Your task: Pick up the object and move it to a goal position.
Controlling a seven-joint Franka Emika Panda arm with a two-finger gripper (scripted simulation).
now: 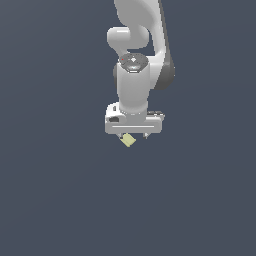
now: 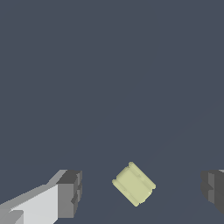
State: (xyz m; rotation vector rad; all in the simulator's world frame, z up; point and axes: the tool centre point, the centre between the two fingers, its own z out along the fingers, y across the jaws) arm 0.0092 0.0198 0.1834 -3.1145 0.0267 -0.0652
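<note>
Nearest in the wrist view: a tiny pale yellow-green block [image 2: 134, 184], matte and roughly cuboid with faint ridges along its faces, lying between the two dark finger pads [image 2: 70, 194] with clear gaps on both sides, touching neither. Turned at a slant, long axis running diagonally across the line joining the pads rather than along or square to it. Tool [image 2: 141, 192] spread wide apart, clamped on nothing. In the exterior view, the same block [image 1: 128, 140] peeking out just under the white tool [image 1: 132, 135], tilted cornerwise, sitting near the middle of the plain dark blue-grey surface [image 1: 55, 200], well away from every edge and corner. Whether resting on the surface or just above it, cannot tell. Farther back, white arm [image 1: 134, 85] standing nearly upright, wrist pointing straight down, upper links rising out past the far edge of the view.
</note>
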